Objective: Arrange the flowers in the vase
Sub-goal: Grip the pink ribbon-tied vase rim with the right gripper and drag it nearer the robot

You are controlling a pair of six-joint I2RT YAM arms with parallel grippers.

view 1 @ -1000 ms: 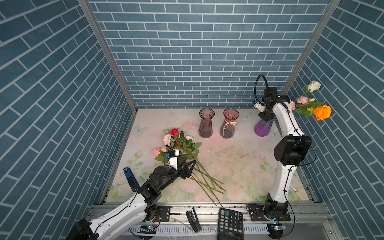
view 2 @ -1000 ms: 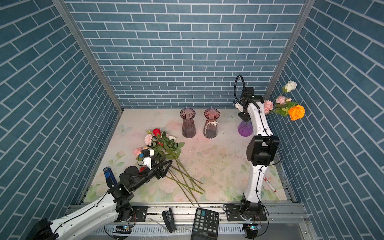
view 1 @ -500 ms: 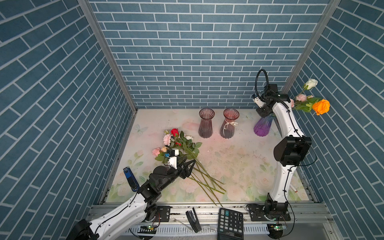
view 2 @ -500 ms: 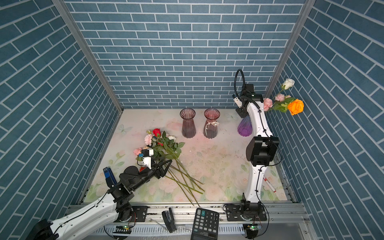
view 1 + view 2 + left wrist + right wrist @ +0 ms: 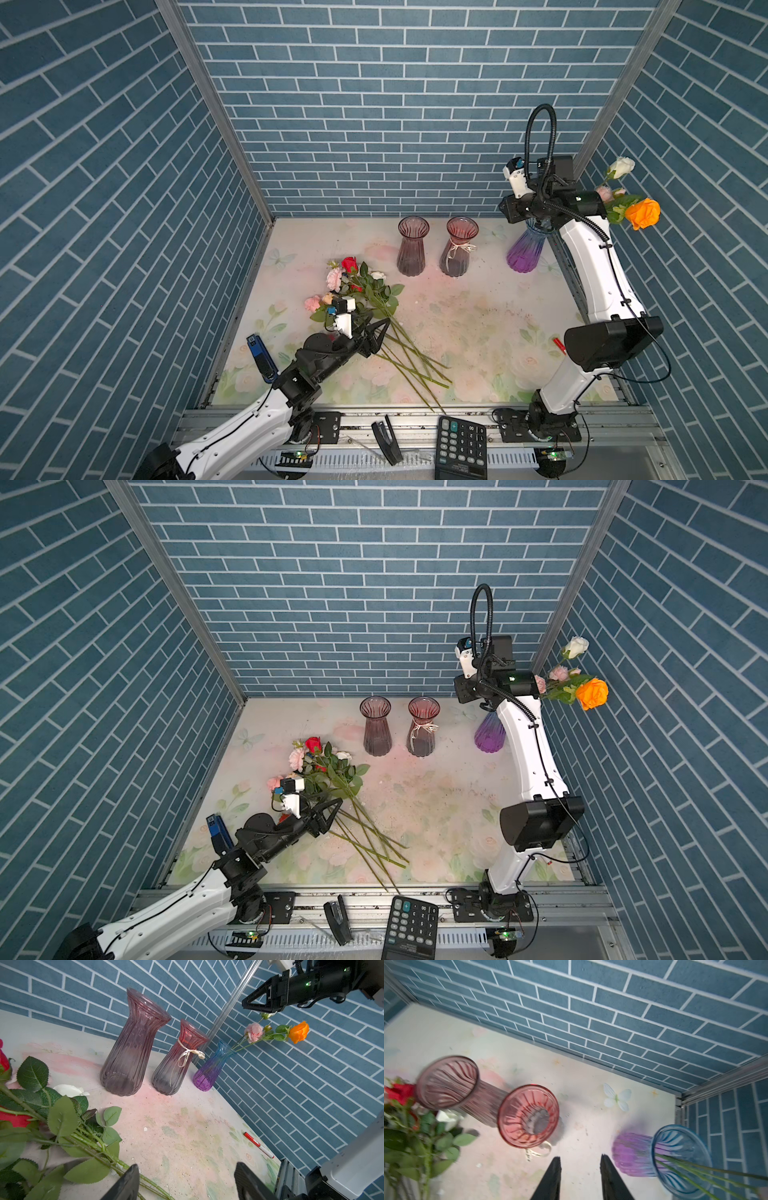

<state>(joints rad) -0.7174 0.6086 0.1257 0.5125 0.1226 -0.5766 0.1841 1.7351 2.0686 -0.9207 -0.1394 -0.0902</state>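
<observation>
Most of the flowers (image 5: 365, 291) lie in a loose bundle on the table (image 5: 478, 332), left of centre. At least 3 already stand in the blue-and-purple vase (image 5: 524, 253) in the back right corner, leaning toward the right wall with an orange rose (image 5: 643, 212) furthest out. The bundle's long axis runs on a diagonal — blooms toward the back, near the 2 empty pinkish vases (image 5: 412, 249), and bare stems (image 5: 415, 361) fanning toward the front edge.

The left gripper (image 5: 186, 1167) hovers well above the stems with its jaws spread wide and nothing between them. The right gripper (image 5: 580, 1157) hangs high above the table near the blue-and-purple vase, jaws parted and empty.

The flowers look light and springy (thin wiry stems, soft fabric heads), so they should lift easily but flop and snag on each other's leaves. I would pinch 1 stem on its bare lower stretch, below the leaves — never the bloom — and expect neighbours to drag along. The vases look like glass and easy to tip, so each stem should go in cut end first, gently.
</observation>
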